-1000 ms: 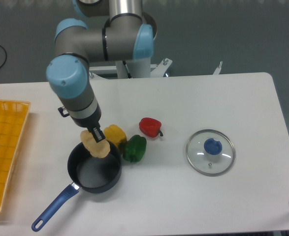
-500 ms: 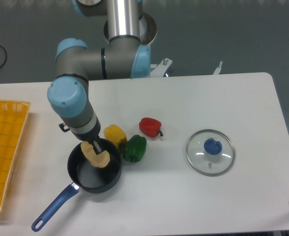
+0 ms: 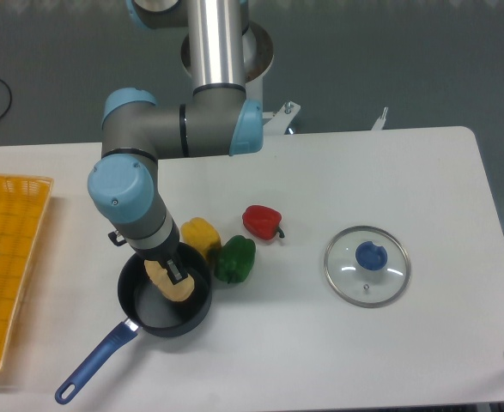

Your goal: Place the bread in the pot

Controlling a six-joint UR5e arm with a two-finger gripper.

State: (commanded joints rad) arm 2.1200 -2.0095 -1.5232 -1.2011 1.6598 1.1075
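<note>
Camera view from above, read from the left: we see an orange mesh basket (image 3: 7,257) at the table's left edge, with a small reddish thing just showing at the frame border — too little of it to name. Next comes the pot (image 3: 140,300), dark with a grey inside, its long blue handle (image 3: 93,371) running down and to the left. The arm (image 3: 136,202) reaches down over the pot's upper rim, and the gripper (image 3: 173,273) has its fingers pinched on the bread (image 3: 170,283), a pale cream lump that sits inside the pot's rim, toward its upper right. Whether the bread touches the pot's floor we cannot tell from this angle.

Just beside the pot's upper right rim lies a yellow pepper (image 3: 200,234), with a green pepper (image 3: 234,260) touching it on the lower right. A red pepper (image 3: 261,222) lies near them, slightly apart. Well to the right, alone on the white table (image 3: 406,172), rests a round glass lid (image 3: 366,265) with a blue knob — flat, knob up.
</note>
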